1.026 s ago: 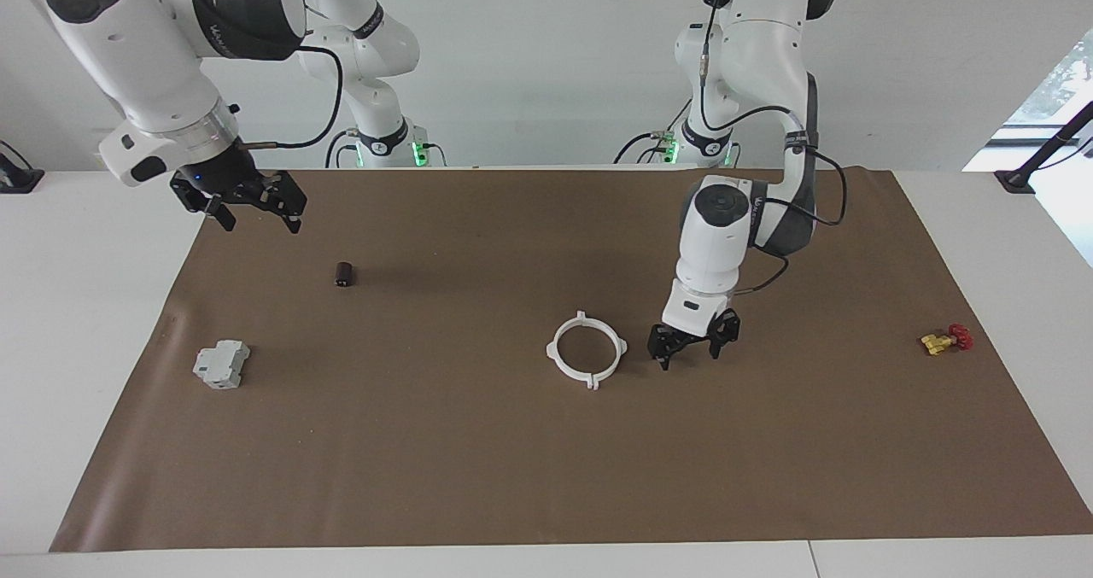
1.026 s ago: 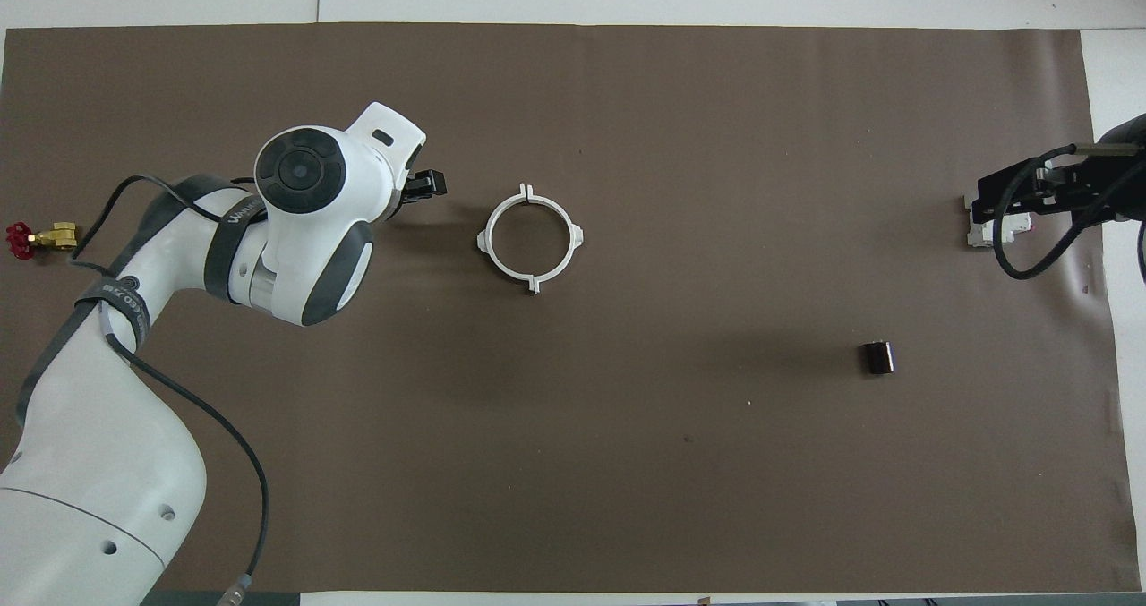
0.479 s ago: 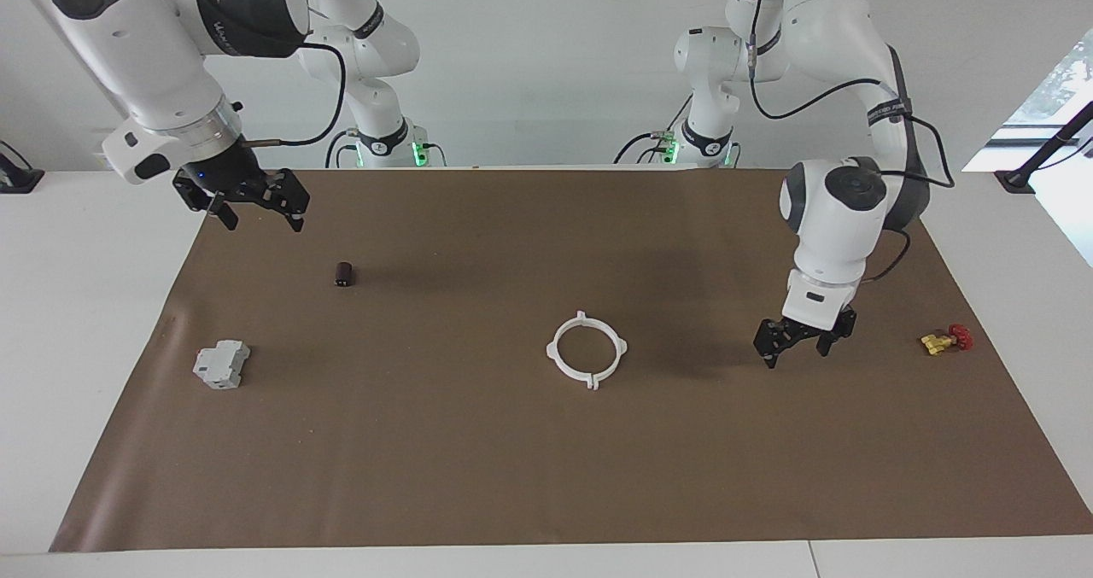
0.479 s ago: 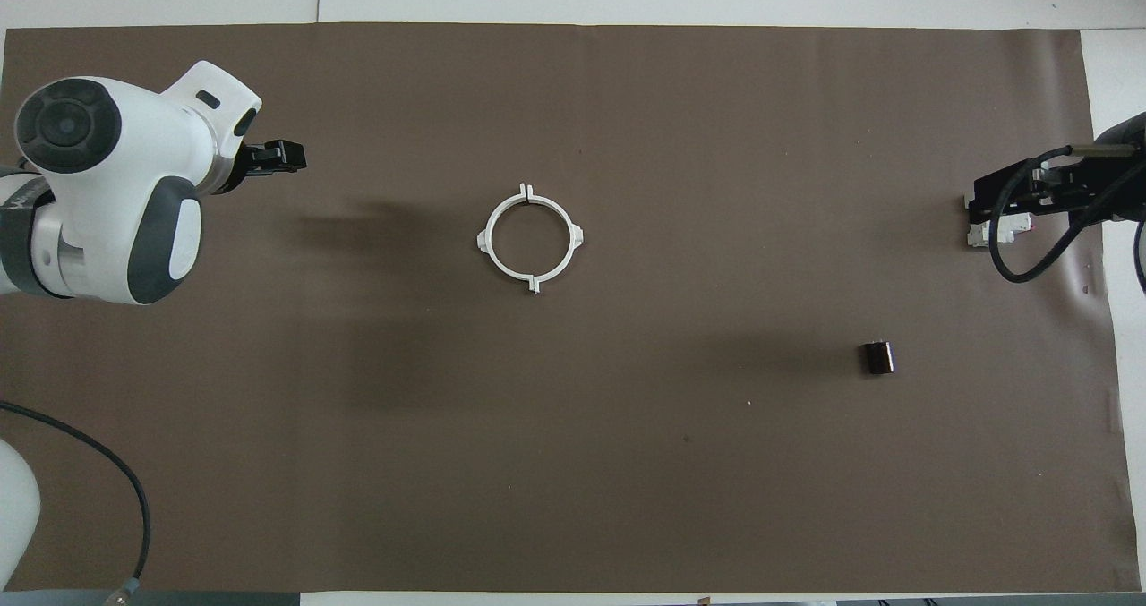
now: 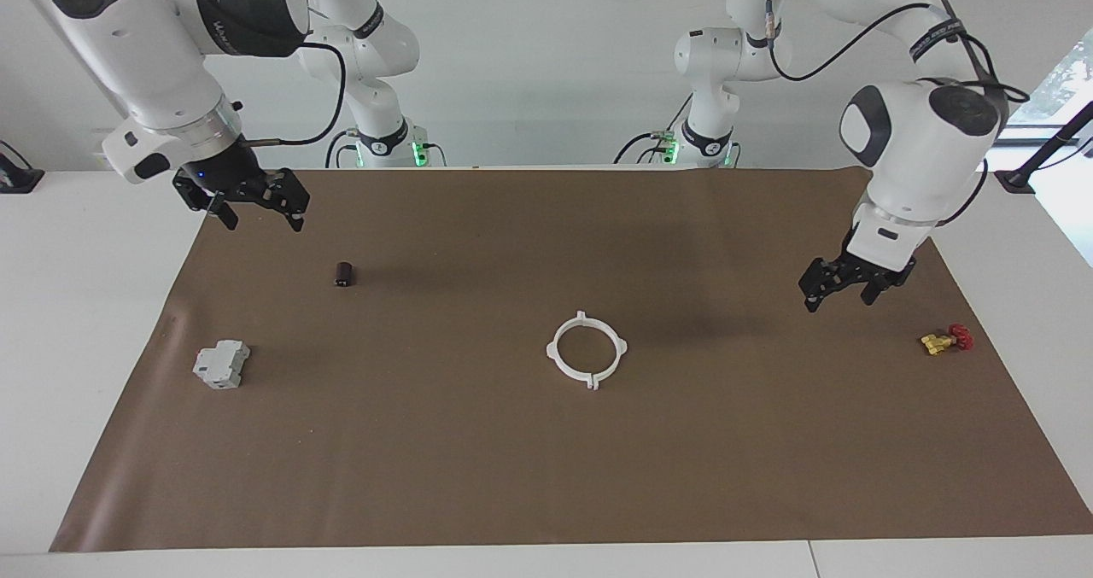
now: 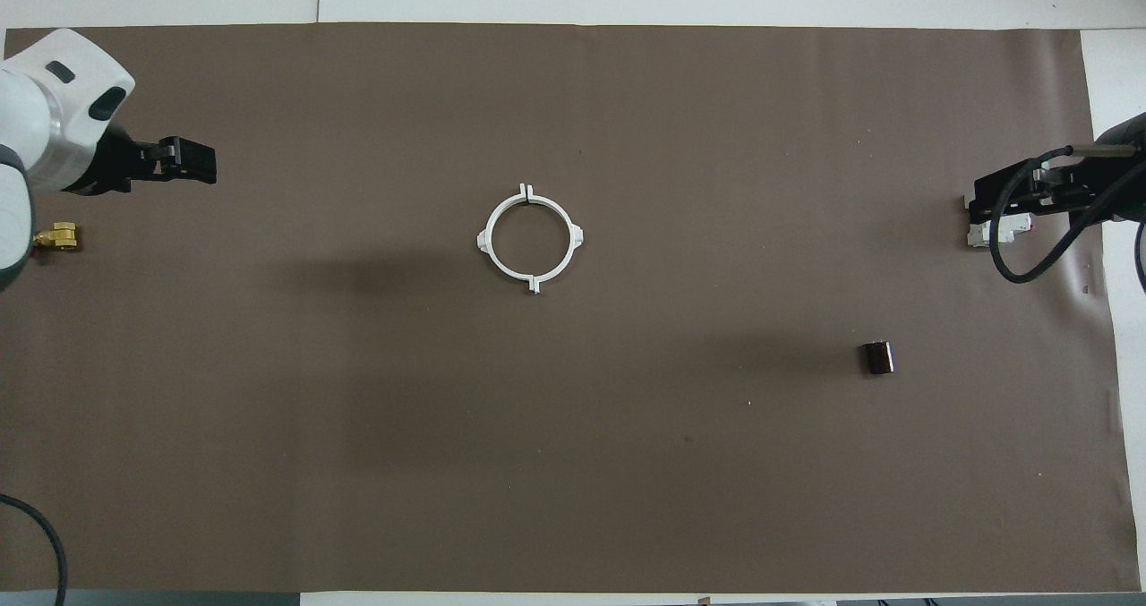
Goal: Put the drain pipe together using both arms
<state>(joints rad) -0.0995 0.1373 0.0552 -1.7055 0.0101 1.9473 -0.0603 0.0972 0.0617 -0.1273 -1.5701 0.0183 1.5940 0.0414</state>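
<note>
Brown paper carries the assembled ring [image 5: 587, 350] mid-table; my left claw [image 5: 842, 290] and right claw [image 5: 254, 209] hang open and empty, so any careless sweep could split its joints.

I see the drain pipe [image 6: 530, 239] lying as one closed ring mid-surface [image 6: 573, 463]. My left gripper [image 6: 183, 159] hangs well apart from it, near the yellow valve [image 6: 56, 237]; my right gripper [image 6: 1012, 196] covers the grey block [image 6: 985, 233].
</note>
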